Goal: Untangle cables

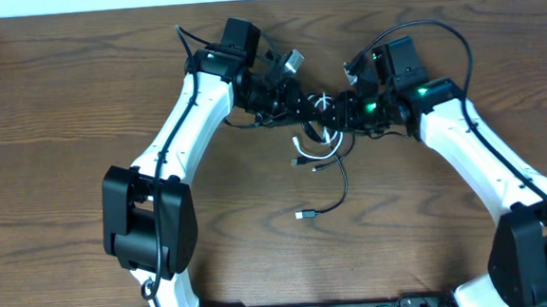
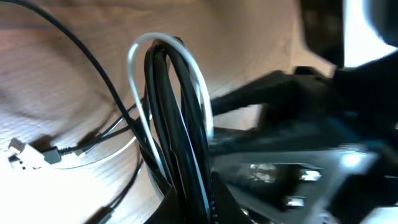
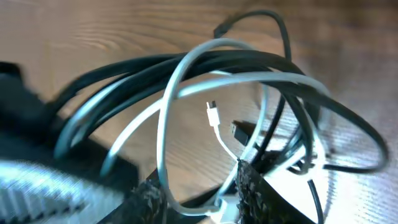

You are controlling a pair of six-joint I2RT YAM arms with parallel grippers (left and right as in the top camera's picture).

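Looped black and white cables (image 3: 155, 62) hang above the wood-grain table (image 1: 61, 109).

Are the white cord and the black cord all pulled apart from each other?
No, the right wrist view shows the white cord looping through the coils of the black cord.

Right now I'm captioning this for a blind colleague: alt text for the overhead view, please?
The left hand and right hand meet at a tangle of thin black and white cables held above a brown wooden table; one black cable trails toward the near edge, ending in a small plug.
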